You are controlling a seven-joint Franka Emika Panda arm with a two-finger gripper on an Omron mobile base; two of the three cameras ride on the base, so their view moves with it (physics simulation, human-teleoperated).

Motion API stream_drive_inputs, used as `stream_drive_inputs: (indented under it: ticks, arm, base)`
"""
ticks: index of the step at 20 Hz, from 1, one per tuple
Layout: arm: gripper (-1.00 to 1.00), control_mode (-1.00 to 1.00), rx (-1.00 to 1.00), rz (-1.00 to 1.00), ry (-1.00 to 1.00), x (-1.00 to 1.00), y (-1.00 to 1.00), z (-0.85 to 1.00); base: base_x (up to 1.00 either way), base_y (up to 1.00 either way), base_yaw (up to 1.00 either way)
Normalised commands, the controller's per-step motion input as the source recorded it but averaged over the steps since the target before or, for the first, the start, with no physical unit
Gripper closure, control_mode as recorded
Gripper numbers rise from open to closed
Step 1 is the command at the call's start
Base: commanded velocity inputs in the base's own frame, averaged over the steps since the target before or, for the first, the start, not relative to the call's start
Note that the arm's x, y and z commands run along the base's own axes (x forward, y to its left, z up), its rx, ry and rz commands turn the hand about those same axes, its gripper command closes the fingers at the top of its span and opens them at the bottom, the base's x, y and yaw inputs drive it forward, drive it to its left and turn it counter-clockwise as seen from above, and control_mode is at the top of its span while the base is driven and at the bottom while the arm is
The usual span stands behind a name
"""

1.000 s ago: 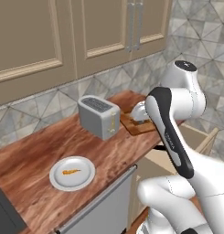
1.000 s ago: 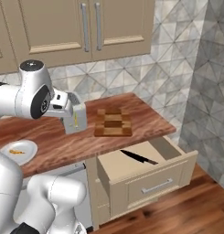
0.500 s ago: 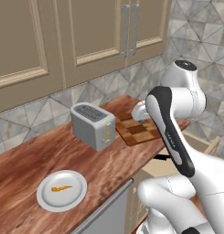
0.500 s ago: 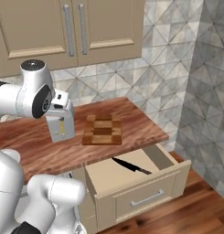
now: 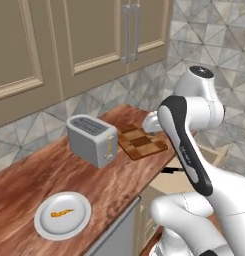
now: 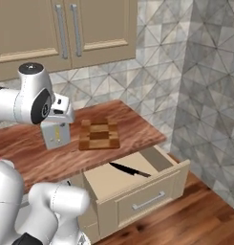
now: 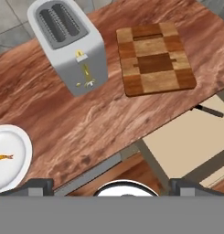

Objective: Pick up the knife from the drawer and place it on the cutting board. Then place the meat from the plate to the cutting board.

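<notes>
Landmark: the cutting board [image 7: 155,57], a checkered wooden board lying flat on the reddish-brown counter [image 7: 86,123], bare on top.
Knife: the black knife [image 6: 130,170] lies flat on the pale floor of the open drawer [image 6: 137,184], below the board's front edge and apart from it; in the right base view its point faces the board's right side; in the hand view only its handle end [image 7: 208,110] shows, at the drawer's rim.
Drawer: pulled out from the beige cabinet under the counter, right of and below the board; a metal handle sits on its front.
Toaster: a grey toaster [image 7: 70,45] stands upright just left of the board, not touching it, its slots up and its lever side turned toward the counter's front.
Plate: the white plate [image 5: 62,215] sits on the counter well left of the board, beyond the toaster and nearer the counter's front edge.
Meat: a thin orange strip [image 5: 61,213] lies near the middle of the plate; its end [image 7: 3,157] shows in the hand view.
Gripper: the gripper [image 7: 111,185] hangs above the counter's front edge, left of and in front of the board, jaws spread wide with nothing between them; the two dark tips [image 7: 35,185] stand far apart.
Arm: the white arm [image 5: 186,145] rises in front of the board, its hand pointing down over the counter.
</notes>
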Motion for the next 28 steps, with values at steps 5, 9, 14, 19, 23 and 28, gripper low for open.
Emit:
stream_drive_inputs:
  ticks: [5, 9, 14, 19, 23, 28]
  arm:
    - [-1.0, 1.0, 0.0, 0.0, 0.0, 0.0, 0.0, 0.0]
    - [-1.0, 1.0, 0.0, 0.0, 0.0, 0.0, 0.0, 0.0]
    - [-1.0, 1.0, 0.0, 0.0, 0.0, 0.0, 0.0, 0.0]
    - [-1.0, 1.0, 0.0, 0.0, 0.0, 0.0, 0.0, 0.0]
    - [-1.0, 1.0, 0.0, 0.0, 0.0, 0.0, 0.0, 0.0]
    - [-1.0, 1.0, 0.0, 0.0, 0.0, 0.0, 0.0, 0.0]
  base:
    - [0.37, 0.09, -0.34]
    - [0.46, 0.12, -0.23]
    - [0.28, 0.03, -0.08]
    - [0.2, 0.0, -0.03]
    - [0.12, 0.0, -0.03]
    - [0.04, 0.0, -0.04]
